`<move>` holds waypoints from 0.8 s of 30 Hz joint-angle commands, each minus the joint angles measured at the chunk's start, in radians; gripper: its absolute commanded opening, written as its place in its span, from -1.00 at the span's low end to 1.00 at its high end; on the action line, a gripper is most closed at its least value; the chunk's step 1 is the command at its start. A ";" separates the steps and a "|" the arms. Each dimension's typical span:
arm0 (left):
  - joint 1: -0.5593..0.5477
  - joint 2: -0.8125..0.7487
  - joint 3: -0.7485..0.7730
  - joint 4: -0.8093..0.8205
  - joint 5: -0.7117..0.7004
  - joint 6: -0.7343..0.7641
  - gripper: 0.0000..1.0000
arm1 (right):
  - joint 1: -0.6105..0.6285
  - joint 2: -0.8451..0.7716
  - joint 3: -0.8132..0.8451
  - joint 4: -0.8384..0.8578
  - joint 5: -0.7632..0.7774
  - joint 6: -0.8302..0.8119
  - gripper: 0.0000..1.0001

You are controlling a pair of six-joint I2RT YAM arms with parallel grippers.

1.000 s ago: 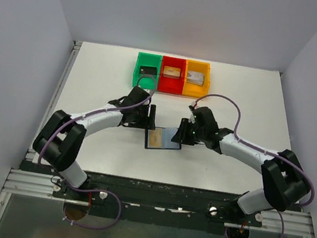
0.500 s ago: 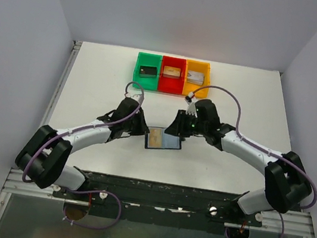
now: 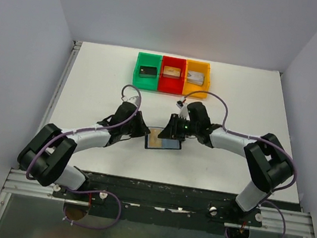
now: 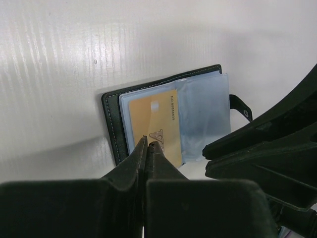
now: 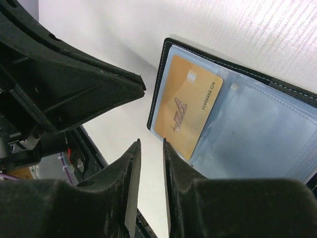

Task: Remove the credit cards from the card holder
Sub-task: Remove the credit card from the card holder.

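Observation:
The card holder (image 3: 171,144) lies open on the white table between both arms, its black cover and bluish clear pockets facing up. A tan-gold credit card (image 3: 155,138) sits in its left pocket (image 4: 153,121) (image 5: 190,106); no other cards show. My left gripper (image 3: 144,131) is shut with nothing between its fingers, its tips (image 4: 148,144) right at the card's near edge. My right gripper (image 3: 167,133) hovers over the holder (image 5: 247,124). It is open by a narrow gap (image 5: 151,143) and empty, with bare table showing between the fingers beside the card's corner.
Green (image 3: 145,82), red (image 3: 170,87) and orange (image 3: 193,91) bins stand in a row at the back, each with a blocky item inside. The two grippers nearly meet over the holder. Walls close in the table on the left, right and back.
My left gripper has shut at the holder's left side. The right gripper has moved left over the holder, and its jaws have narrowed.

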 commanded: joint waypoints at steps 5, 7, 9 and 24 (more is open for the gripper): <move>-0.011 0.046 -0.013 0.064 0.014 -0.029 -1.00 | -0.005 0.020 -0.054 0.058 0.042 -0.001 -0.37; -0.012 0.054 -0.013 0.061 0.011 -0.031 -1.00 | -0.005 0.023 -0.059 0.066 0.042 0.004 -0.37; -0.014 0.062 -0.011 0.055 0.011 -0.031 -1.00 | -0.007 0.027 -0.062 0.071 0.041 0.002 -0.37; -0.015 0.072 0.004 -0.011 -0.017 -0.017 -1.00 | -0.014 0.052 -0.060 0.080 0.036 0.009 -0.37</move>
